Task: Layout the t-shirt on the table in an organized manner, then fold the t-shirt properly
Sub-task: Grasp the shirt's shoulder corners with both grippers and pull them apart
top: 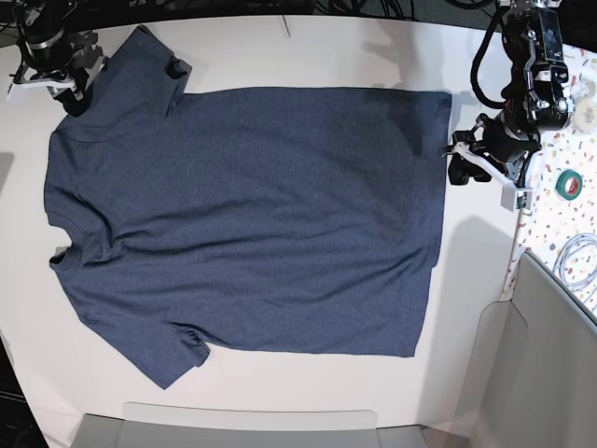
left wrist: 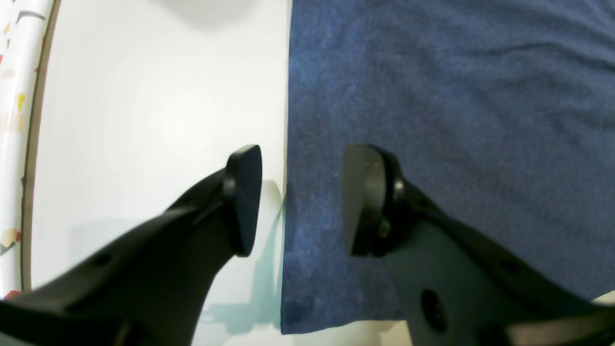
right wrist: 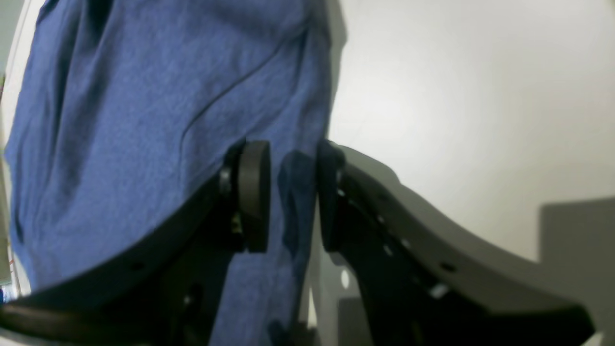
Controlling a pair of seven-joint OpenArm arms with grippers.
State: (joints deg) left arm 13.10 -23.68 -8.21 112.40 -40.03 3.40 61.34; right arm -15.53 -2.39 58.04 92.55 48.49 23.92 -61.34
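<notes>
The dark blue t-shirt [top: 252,215] lies spread flat on the white table [top: 471,308], collar to the left and hem to the right in the base view. My left gripper [left wrist: 302,197] is open and straddles the shirt's straight edge [left wrist: 287,120]: one finger over bare table [left wrist: 144,120], the other over cloth. In the base view it sits at the hem's far corner [top: 455,157]. My right gripper [right wrist: 293,197] hovers at the far sleeve [top: 70,93]. Its jaws stand partly apart, with the t-shirt's [right wrist: 144,120] edge running between them and not visibly pinched.
A speckled surface on the right carries a green tape roll [top: 571,183] and white cables [top: 578,257]. A grey panel [top: 550,355] stands at the front right. A pale tray edge [top: 252,425] runs along the front. The table's rim [left wrist: 29,144] lies right of my left gripper.
</notes>
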